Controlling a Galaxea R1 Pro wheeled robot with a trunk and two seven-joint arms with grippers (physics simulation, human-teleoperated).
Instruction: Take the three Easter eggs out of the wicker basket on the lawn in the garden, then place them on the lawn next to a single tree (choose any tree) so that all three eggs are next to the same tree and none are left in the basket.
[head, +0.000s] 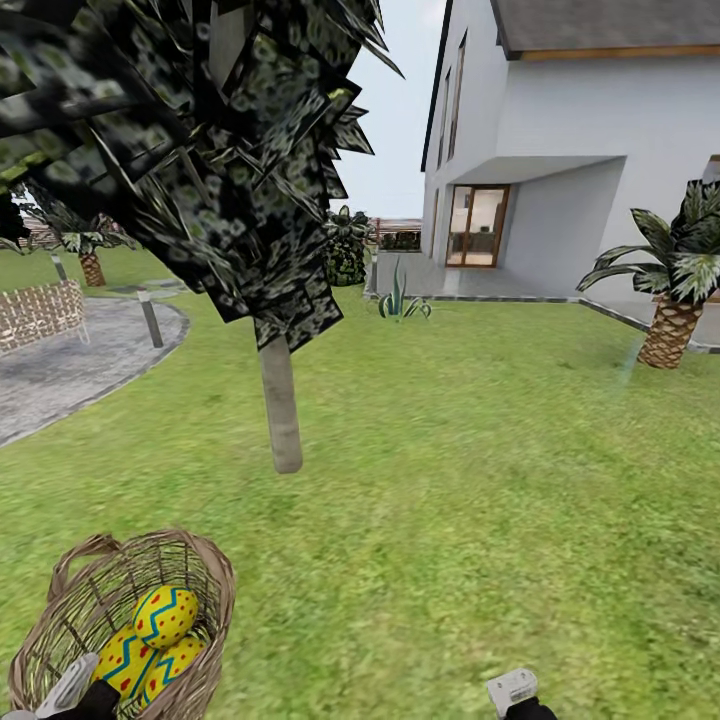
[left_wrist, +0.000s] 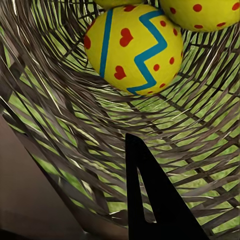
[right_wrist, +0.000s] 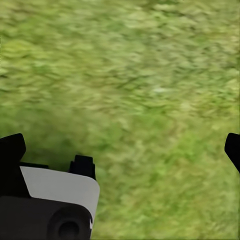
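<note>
The wicker basket (head: 205, 580) is held up off the lawn (head: 450, 480) at the lower left, close in front of me. Three yellow Easter eggs with blue zigzags and red marks lie in it; the top egg (head: 166, 615) rests on the other two. My left gripper (head: 75, 688) grips the basket's wall at the rim. In the left wrist view one black finger (left_wrist: 160, 205) points at the nearest egg (left_wrist: 132, 47), a short gap away, against the basket's weave (left_wrist: 60, 115). My right gripper (right_wrist: 122, 147) hangs open over bare grass. The tree's pale trunk (head: 281, 405) rises just beyond the basket.
A grey paved round area (head: 70, 365) with a wicker fence (head: 40, 312) and a short post (head: 150, 318) lies to the left. A white house (head: 580, 150) stands at the back right, with a palm (head: 670, 330) and a spiky plant (head: 400, 303) before it.
</note>
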